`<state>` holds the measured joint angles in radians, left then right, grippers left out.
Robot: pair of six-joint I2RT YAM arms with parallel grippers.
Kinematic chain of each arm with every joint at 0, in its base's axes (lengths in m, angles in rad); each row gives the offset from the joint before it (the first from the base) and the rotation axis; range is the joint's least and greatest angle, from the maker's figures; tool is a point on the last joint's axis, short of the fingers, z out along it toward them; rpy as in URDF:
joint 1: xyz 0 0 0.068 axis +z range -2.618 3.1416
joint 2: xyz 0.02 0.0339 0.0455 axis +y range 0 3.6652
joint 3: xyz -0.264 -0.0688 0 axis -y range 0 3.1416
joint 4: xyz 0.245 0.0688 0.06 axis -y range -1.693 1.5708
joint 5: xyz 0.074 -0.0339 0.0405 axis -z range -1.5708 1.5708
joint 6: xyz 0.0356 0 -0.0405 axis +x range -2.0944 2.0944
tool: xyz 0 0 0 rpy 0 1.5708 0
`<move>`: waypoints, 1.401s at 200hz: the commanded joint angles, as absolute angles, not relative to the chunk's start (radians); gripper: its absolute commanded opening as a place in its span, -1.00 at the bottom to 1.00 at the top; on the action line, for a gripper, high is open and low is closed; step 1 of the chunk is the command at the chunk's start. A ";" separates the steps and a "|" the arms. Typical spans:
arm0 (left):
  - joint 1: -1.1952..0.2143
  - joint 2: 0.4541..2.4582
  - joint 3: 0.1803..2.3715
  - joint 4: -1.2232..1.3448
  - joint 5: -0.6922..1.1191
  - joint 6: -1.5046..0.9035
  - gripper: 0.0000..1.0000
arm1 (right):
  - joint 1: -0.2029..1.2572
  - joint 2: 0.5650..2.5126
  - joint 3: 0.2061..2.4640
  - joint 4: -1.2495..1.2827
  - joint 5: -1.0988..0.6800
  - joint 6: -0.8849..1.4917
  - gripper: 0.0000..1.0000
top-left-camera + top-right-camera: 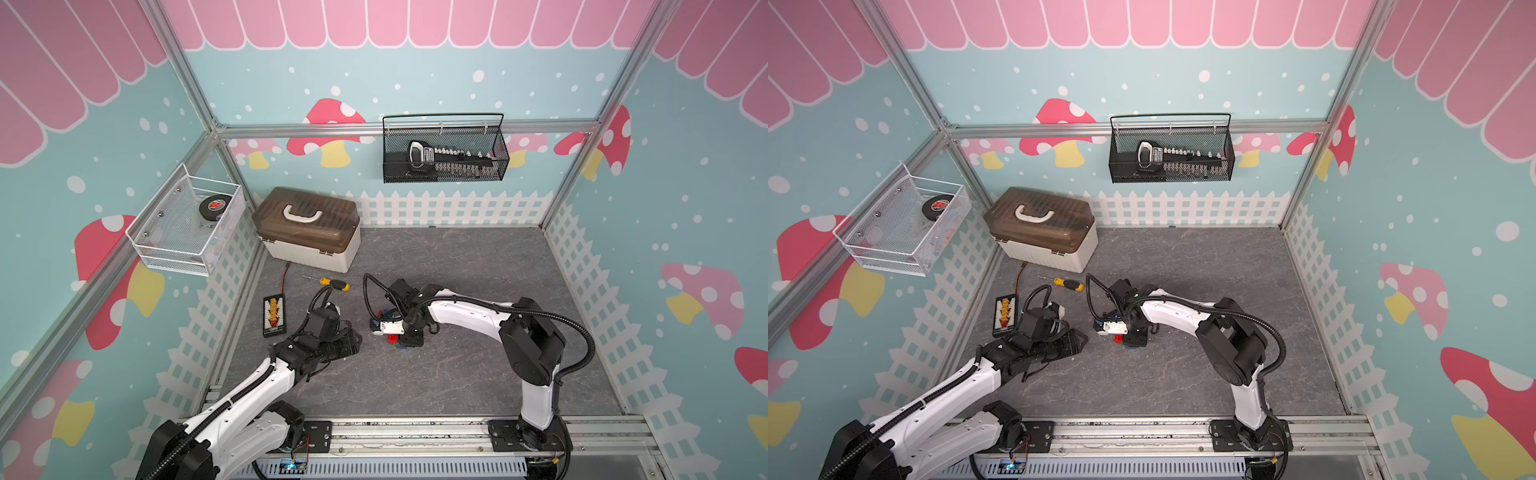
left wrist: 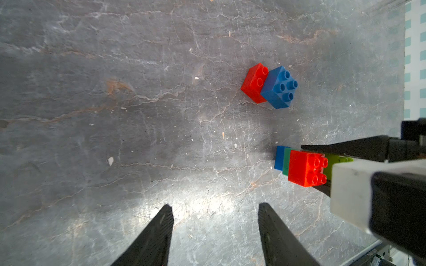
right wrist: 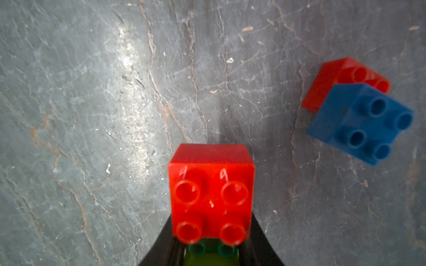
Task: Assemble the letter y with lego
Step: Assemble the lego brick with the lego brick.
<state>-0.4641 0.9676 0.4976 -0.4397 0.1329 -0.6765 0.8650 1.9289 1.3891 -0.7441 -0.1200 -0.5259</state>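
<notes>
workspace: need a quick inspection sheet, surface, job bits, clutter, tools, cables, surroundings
surface: grey stone-look mat, scuffed, small specks
job's things: brick stack of blue, green, red and lime, in the right tool; red-and-blue pair loose on the mat
clutter: screwdriver, connector strip, lidded box
tools: left tool open, empty; right tool shut on the stack
cables: black hose along the right arm; orange lead by the box
surroundings: black basket and white basket on the walls
</notes>
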 commanded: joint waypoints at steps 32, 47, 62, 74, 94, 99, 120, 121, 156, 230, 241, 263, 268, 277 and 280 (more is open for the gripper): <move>-0.456 0.958 0.486 -0.432 0.138 -0.670 0.21 | 0.865 1.906 1.410 -0.808 -0.136 -0.528 -0.46; -0.456 0.959 0.486 -0.430 0.138 -0.670 0.21 | 0.865 1.907 1.411 -0.809 -0.146 -0.521 -0.45; -0.456 0.957 0.486 -0.429 0.138 -0.670 0.21 | 0.865 1.876 1.411 -0.807 -0.152 -0.514 -0.45; -0.456 0.957 0.486 -0.430 0.137 -0.669 0.21 | 0.865 1.879 1.408 -0.796 -0.138 -0.507 -0.45; -0.456 0.956 0.484 -0.429 0.138 -0.670 0.21 | 0.865 1.881 1.410 -0.784 -0.139 -0.496 -0.46; -0.456 0.957 0.485 -0.430 0.138 -0.670 0.21 | 0.865 1.878 1.411 -0.779 -0.141 -0.492 -0.45; -0.456 0.957 0.485 -0.430 0.138 -0.670 0.21 | 0.865 1.870 1.405 -0.758 -0.141 -0.488 -0.45; -0.456 0.958 0.485 -0.430 0.138 -0.670 0.21 | 0.865 1.871 1.405 -0.758 -0.141 -0.488 -0.45; -0.456 0.961 0.483 -0.428 0.137 -0.670 0.21 | 0.865 1.891 1.408 -0.758 -0.139 -0.479 -0.45; -0.456 0.963 0.481 -0.425 0.138 -0.668 0.21 | 0.871 1.945 1.385 -0.744 -0.121 -0.480 -0.46; -0.456 0.963 0.482 -0.425 0.137 -0.669 0.21 | 0.873 1.950 1.381 -0.745 -0.113 -0.487 -0.46; -0.456 0.962 0.479 -0.427 0.138 -0.670 0.21 | 0.873 1.959 1.379 -0.746 -0.101 -0.486 -0.47; -0.456 0.961 0.480 -0.426 0.138 -0.670 0.21 | 0.874 1.962 1.379 -0.745 -0.100 -0.487 -0.46; -0.456 0.963 0.480 -0.426 0.138 -0.670 0.21 | 0.876 1.964 1.381 -0.746 -0.104 -0.484 -0.46; -0.456 0.963 0.481 -0.427 0.137 -0.670 0.21 | 0.877 1.965 1.382 -0.746 -0.103 -0.483 -0.46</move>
